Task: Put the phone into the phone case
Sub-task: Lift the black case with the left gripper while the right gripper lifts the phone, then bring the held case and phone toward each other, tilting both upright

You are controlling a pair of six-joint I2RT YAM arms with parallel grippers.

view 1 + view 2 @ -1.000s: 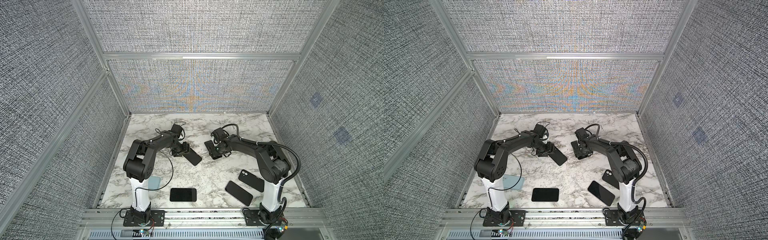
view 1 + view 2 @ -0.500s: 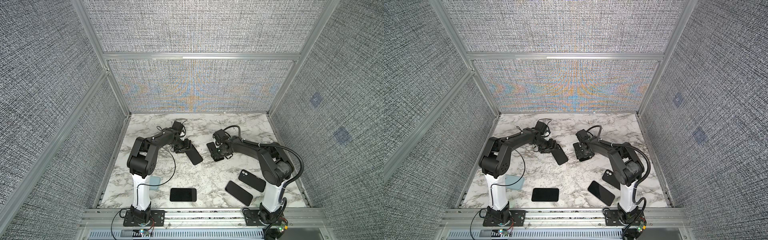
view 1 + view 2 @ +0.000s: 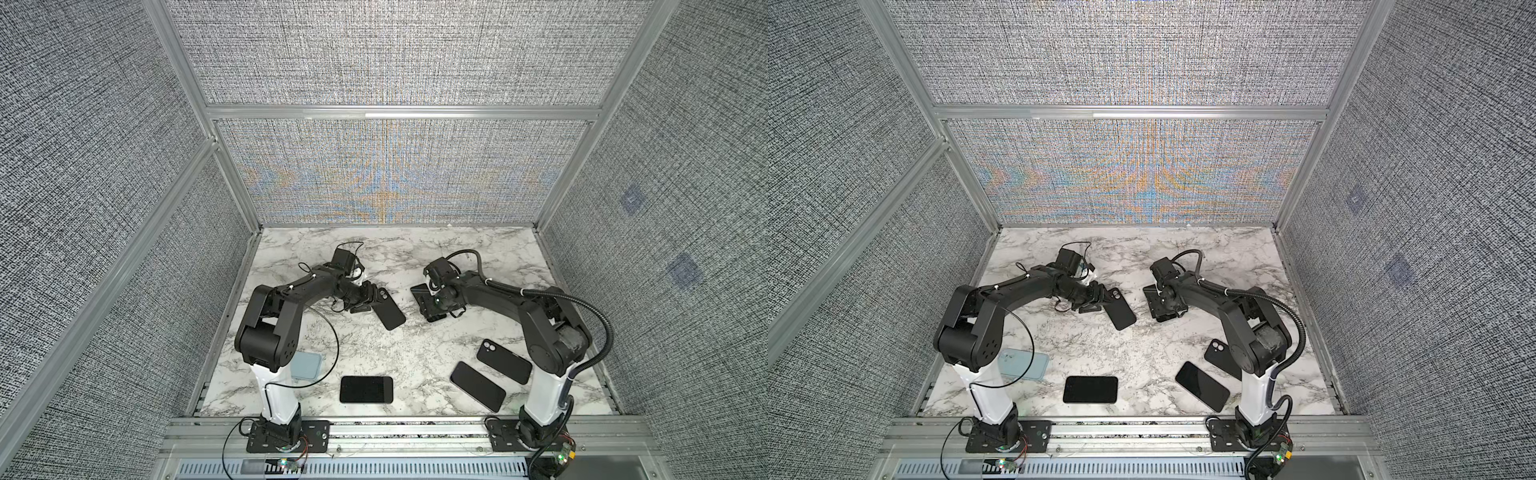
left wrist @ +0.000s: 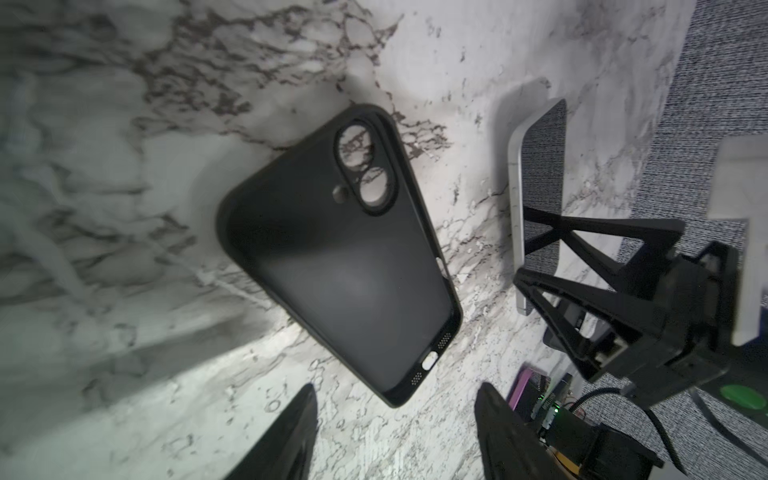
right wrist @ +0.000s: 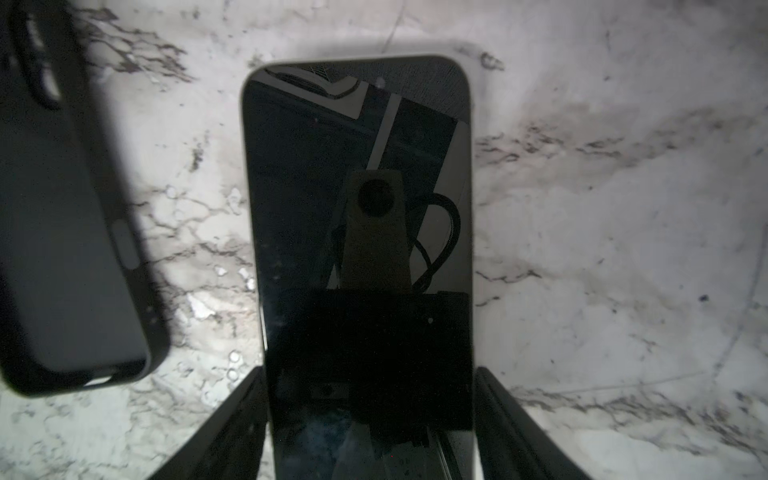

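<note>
While the left gripper [image 4: 395,388] has narrowed slightly, its fingers [image 4: 291,436] stay apart and empty, the case [image 4: 340,257] lying just beyond their tips; the right gripper [image 5: 368,374] clasps the phone [image 5: 357,166] between its fingers, so insertion can probably start.

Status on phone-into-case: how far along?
Done: the right gripper grips the phone by its sides, screen up.
In hand: the case lies open side up next to the phone. The left gripper is open at the case's port end, with no grip on it.
Left: line the phone up over the case and press it in. Nothing is seated yet.
</note>
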